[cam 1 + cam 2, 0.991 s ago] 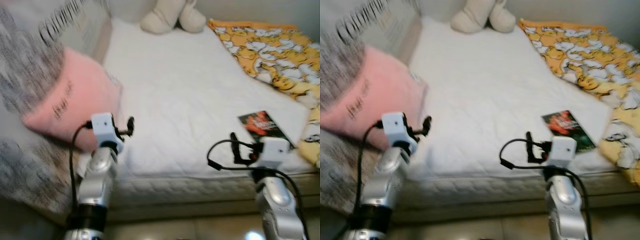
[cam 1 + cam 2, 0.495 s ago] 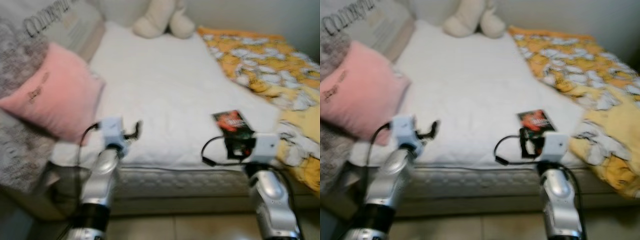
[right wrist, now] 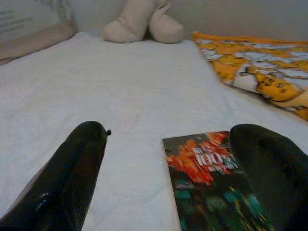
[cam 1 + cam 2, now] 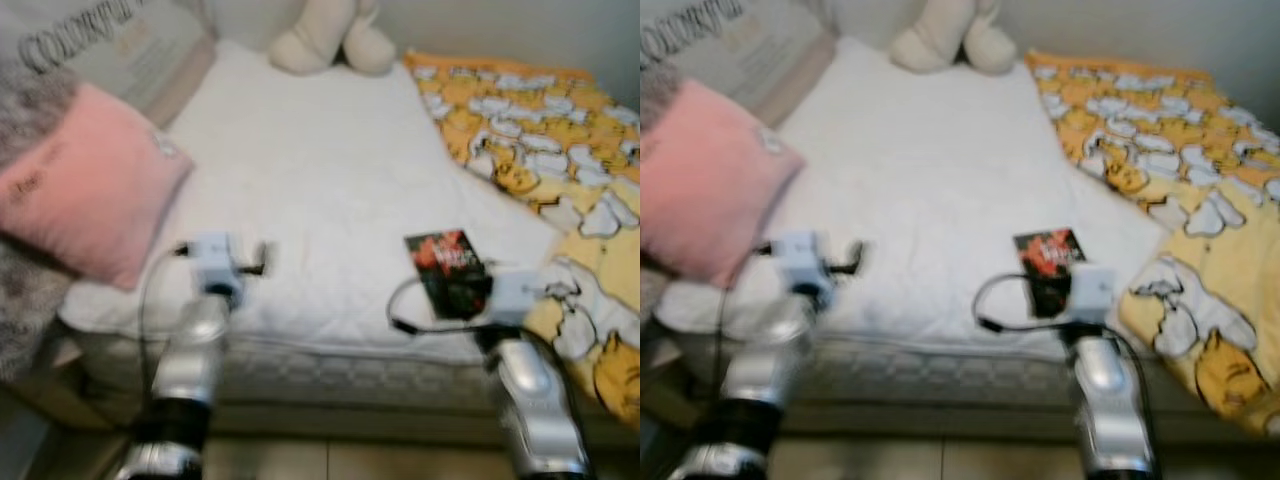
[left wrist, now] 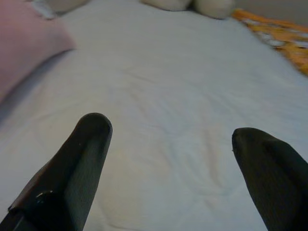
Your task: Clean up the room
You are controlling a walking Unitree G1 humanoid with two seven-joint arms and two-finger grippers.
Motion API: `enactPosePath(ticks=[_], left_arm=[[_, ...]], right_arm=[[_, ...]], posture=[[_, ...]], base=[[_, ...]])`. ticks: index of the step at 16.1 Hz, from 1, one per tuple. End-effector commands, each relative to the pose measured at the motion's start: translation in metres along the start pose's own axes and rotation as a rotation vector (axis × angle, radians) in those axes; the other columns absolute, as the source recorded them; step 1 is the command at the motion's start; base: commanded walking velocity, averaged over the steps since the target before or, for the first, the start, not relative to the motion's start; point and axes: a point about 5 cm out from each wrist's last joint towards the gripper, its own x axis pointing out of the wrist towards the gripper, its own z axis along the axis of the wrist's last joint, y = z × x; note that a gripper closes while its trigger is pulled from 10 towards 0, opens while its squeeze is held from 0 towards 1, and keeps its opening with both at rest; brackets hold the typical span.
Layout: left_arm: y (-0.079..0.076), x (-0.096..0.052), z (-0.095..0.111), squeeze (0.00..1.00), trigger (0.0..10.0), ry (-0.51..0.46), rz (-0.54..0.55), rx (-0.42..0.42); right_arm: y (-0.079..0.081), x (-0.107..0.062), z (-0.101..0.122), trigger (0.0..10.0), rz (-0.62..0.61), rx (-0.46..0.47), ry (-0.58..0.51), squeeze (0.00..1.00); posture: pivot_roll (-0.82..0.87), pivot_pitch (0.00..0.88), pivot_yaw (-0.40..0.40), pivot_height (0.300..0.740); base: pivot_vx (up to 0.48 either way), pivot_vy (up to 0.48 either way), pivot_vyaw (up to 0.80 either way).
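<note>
**A:** So what's it going for here? Room cleanup, and I see a bed [image 4: 320,170] with a white mattress.

**B:** My bet is the book [image 4: 448,272], the dark one with the red cover art. It lies flat near the foot edge of the mattress, roughly 4 o'clock from the bed's middle, just beside the yellow cartoon blanket [image 4: 540,130] at its 3 o'clock. The right tool [image 3: 175,180] is spread wide open with nothing in it, and in the wrist view the book sits between its two fingers, closer to one of them.

**A:** And the left one?

**B:** Left tool [image 5: 175,173] is open too and holds nothing, hovering over bare sheet around 8 o'clock, near the pink pillow [image 4: 85,180]. Not doing much.

**A:** Any tips for the grab?

**B:** A flat book on a soft mattress is awkward. I'd centre the fingers across the narrow width, come in low at the near edge, and press one finger into the mattress so it slips under the cover. Keep clear of the blanket fold or it'll snag. The head views are a bit blurry, so I'd let things settle first. The plush toy [image 4: 335,35] way up at 12 o'clock can wait.
</note>
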Motion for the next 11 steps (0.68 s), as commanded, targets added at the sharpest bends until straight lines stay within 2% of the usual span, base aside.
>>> enactPosePath(ticks=[1,4,7,11], left_arm=[[-0.022,0.005,0.002,0.00,10.0,-0.007,-0.075,-0.006],[-0.029,0.003,0.005,0.00,10.0,-0.027,-0.114,-0.012],[-0.035,-0.002,0.004,0.00,10.0,-0.048,-0.167,-0.050],[-0.038,-0.008,0.005,0.00,10.0,-0.070,-0.206,-0.027]], right_arm=[[-0.012,-0.003,0.001,10.0,-0.044,-0.013,-0.010,0.00],[-0.013,-0.004,0.002,10.0,-0.052,-0.009,-0.013,0.00],[-0.013,-0.004,0.001,10.0,-0.045,-0.014,-0.013,0.00],[-0.009,-0.004,-0.002,10.0,-0.033,-0.010,-0.003,0.00]], posture=[[-0.11,0.000,-0.029,0.740],[-0.11,0.000,-0.029,0.740],[-0.11,0.000,-0.033,0.740],[-0.09,0.000,-0.032,0.740]], base=[[0.379,-0.292,0.00],[0.377,-0.293,0.00],[0.295,-0.374,0.00],[0.282,-0.385,0.00]])
